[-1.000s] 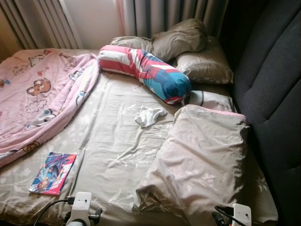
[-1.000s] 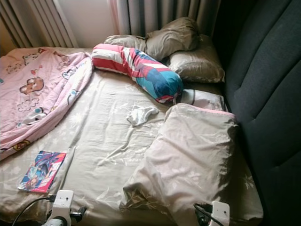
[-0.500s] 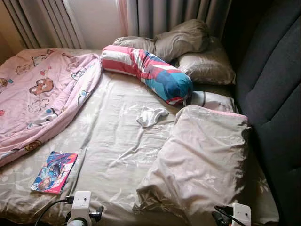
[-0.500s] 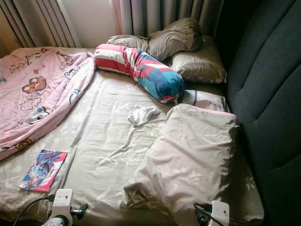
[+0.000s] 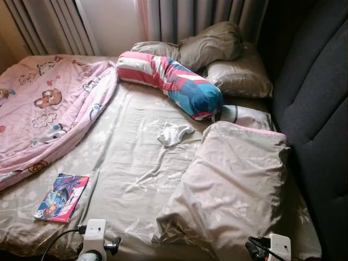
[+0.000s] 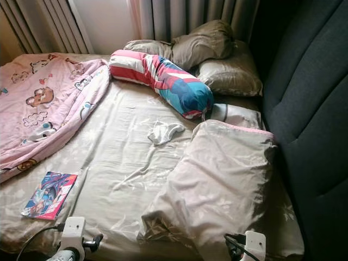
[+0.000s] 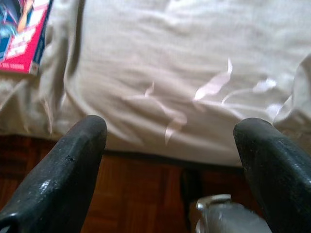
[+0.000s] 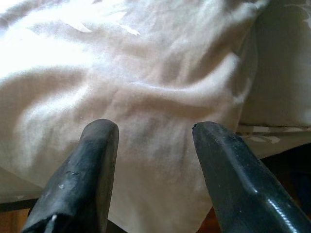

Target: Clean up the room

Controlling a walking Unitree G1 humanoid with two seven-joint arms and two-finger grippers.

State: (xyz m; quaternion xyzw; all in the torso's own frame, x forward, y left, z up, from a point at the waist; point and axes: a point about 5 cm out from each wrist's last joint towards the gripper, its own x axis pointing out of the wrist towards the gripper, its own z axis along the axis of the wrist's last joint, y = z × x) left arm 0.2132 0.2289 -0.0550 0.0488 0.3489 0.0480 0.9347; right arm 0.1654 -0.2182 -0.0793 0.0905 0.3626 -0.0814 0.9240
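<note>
Nothing on the bed (image 5: pixel 125 163) has changed place since the earlier frames; only the head camera has drifted slightly, so the whole scene sits a touch differently. A wrinkled beige sheet with a pale leaf print covers the mattress. A glossy, flat comic book (image 5: pixel 62 190) lies near the foot edge on the robot's left, just below the rumpled pink cartoon blanket (image 5: pixel 49 109). A small crumpled white cloth (image 5: pixel 174 133) rests mid-bed, with open sheet around it. A soft cylindrical striped bolster (image 5: pixel 171 81) leans against grey-brown pillows (image 5: pixel 217 54) by the curtains. A large slack beige pillow (image 5: pixel 234 185) lies along the dark padded headboard (image 5: pixel 315 109). The left gripper (image 7: pixel 170 160) hangs at the bed's foot edge above reddish wood floor (image 7: pixel 136 194), jaws wide apart; the right gripper (image 8: pixel 155 160) hovers over the large pillow's corner, jaws apart and holding nothing.
</note>
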